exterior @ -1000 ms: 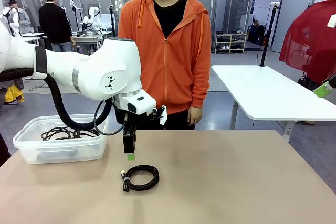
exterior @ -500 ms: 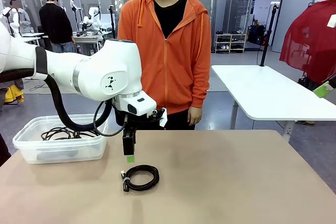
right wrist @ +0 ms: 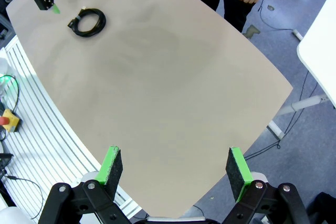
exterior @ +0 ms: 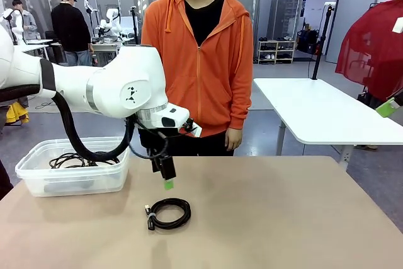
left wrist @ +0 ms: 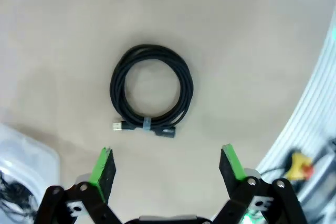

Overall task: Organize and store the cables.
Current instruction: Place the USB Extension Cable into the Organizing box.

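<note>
Tan table [exterior: 283, 218], coiled cable [exterior: 167, 212], left gripper [left wrist: 167, 165] spread above, bin [exterior: 38, 174] seemingly holding cables

One black cable [exterior: 168, 212] lies flat on the tan tabletop, wound into a neat round coil, several loops thick. A small band binds the loops at one side, where its two plug ends sit side by side, one with a silver metal tip. More black cables [exterior: 74, 159] lie in a loose tangle inside the clear plastic bin [exterior: 39, 177] at the table's left.
</note>
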Available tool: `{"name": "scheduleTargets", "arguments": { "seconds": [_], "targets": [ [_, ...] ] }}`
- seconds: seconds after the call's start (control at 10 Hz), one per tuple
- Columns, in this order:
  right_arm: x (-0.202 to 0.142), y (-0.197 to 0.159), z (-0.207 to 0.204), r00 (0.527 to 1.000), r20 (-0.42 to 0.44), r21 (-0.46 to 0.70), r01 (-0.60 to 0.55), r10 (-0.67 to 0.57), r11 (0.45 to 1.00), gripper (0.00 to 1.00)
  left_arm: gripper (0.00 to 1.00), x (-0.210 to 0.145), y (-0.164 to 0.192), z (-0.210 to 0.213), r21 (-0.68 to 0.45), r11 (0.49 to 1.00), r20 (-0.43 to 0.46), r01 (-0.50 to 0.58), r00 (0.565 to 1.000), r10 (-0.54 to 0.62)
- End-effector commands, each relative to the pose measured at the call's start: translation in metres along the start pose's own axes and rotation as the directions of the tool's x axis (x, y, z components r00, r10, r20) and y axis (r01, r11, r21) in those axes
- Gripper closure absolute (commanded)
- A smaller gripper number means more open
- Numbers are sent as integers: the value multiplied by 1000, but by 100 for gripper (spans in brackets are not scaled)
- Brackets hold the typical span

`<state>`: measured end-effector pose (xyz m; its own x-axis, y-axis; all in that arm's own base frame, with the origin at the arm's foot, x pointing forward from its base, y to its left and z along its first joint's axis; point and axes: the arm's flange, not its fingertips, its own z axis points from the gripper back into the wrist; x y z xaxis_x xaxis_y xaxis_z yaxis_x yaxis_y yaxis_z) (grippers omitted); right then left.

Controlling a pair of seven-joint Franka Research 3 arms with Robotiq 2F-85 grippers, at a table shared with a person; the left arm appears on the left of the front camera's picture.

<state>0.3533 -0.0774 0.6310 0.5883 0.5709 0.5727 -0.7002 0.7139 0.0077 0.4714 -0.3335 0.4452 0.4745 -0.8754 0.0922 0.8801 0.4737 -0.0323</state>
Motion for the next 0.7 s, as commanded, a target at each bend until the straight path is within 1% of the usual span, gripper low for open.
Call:
{"name": "scheduleTargets", "arguments": {
  "seconds": [0.0,0.1,0.2,0.3,0.4,0.5,0.6],
  "targets": [
    [-1,1,1,1000,-8,-1,-4,4,1000,0,0,-4,-31,-8,79,934,138,-348,932,335],
    [-1,1,1,1000,-8,-1,-4,4,1000,0,0,-11,-39,-16,106,895,75,-434,901,428],
    [-1,1,1,1000,-8,-1,-4,4,1000,0,0,-14,-44,-19,122,840,75,-529,848,524],
    [-1,1,1,1000,-8,-1,-4,4,1000,0,0,-18,-52,-22,172,771,72,-613,788,611],
    [-1,1,1,1000,-8,-1,-4,4,1000,0,0,-20,-58,-24,221,705,23,-674,726,688],
    [-1,1,1,1000,-8,-1,-4,4,1000,0,0,-24,-64,-24,226,646,34,-729,669,743],
    [-1,1,1,1000,-8,-1,-4,4,1000,0,0,-28,-64,-25,194,613,32,-766,630,776]
  ]
}}
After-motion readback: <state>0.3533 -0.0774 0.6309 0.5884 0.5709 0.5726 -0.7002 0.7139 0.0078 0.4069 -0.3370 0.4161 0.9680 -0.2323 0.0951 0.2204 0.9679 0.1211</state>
